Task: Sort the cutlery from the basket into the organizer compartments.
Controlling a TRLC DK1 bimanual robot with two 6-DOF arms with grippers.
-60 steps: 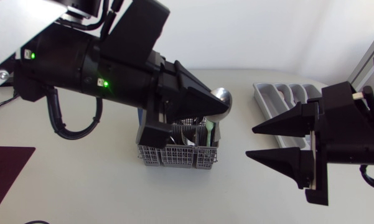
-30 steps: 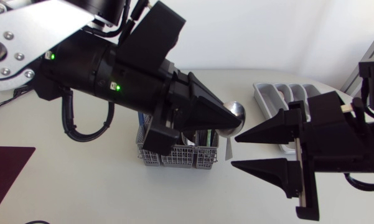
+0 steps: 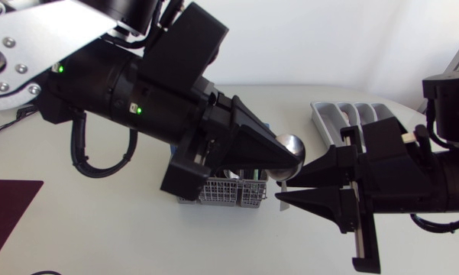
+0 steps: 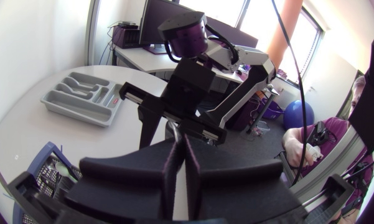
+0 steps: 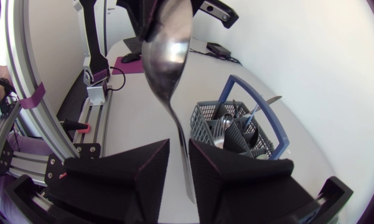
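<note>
From above, the grey mesh basket (image 3: 225,191) stands at mid-bench with cutlery upright in it, half hidden under the left arm. The compartmented organizer (image 3: 332,118) lies well apart at the far right, close to the edge of the bench (image 3: 99,229); whether it holds anything I cannot tell. A dark red mat (image 3: 8,206) lies at the near left edge, with pale bench surface between it and the basket. The left tool (image 3: 279,156) pinches a spoon (image 3: 292,145) just right of the basket, bowl jutting beyond its tip. The right tool (image 3: 284,191) sits just beside it, fingers narrowly spread. The left wrist view shows the left tool (image 4: 182,143) with its fingers pressed nearly together and the right arm (image 4: 199,81) straight ahead. Beyond lie the organizer (image 4: 81,99) and a blue-rimmed corner of the basket (image 4: 50,168); only a bit of the spoon's bowl shows here, edge-on at the fingertips. The right wrist view shows the spoon (image 5: 168,56) hanging bowl-up, its thin handle running down the gap of the right tool (image 5: 179,144); contact on both sides cannot be made out. Beyond, the basket (image 5: 202,127) shows several pieces under a blue handle.
</note>
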